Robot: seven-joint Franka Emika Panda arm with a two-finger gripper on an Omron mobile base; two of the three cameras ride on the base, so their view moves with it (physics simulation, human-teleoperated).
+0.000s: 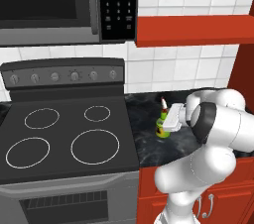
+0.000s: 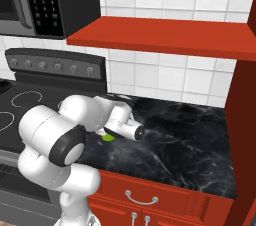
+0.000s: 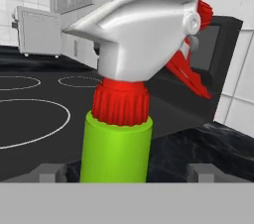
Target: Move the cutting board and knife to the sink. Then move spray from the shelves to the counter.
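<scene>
Now the spray bottle stands upright on the black marble counter, close to the counter's left edge where it meets the stove top, and well under the red shelf. The gripper sits right at the bottle's green neck: in the hand view the two pale grey fingertips rise either side of the green body with a visible gap on each flank, so the jaws stand wide and appear to grip nothing. From the left base view the white hand covers only part of the bottle, leaving the red tip of the trigger head and the green body showing; from the right base view only a sliver of green peeks out beneath the wrist. By my reading the spray is down on the counter and this last leg of the task is as good as done, with only the pull-away left. And that is where the danger lies: the fingers bracket the neck closely, and the wide white trigger head overhangs them, so a straight lift could catch under the head and drag the bottle up or tip it. A sideways swing could clip the body and knock it toward the stove. A clean retreat backward along the fingers looks the safest line.
</scene>
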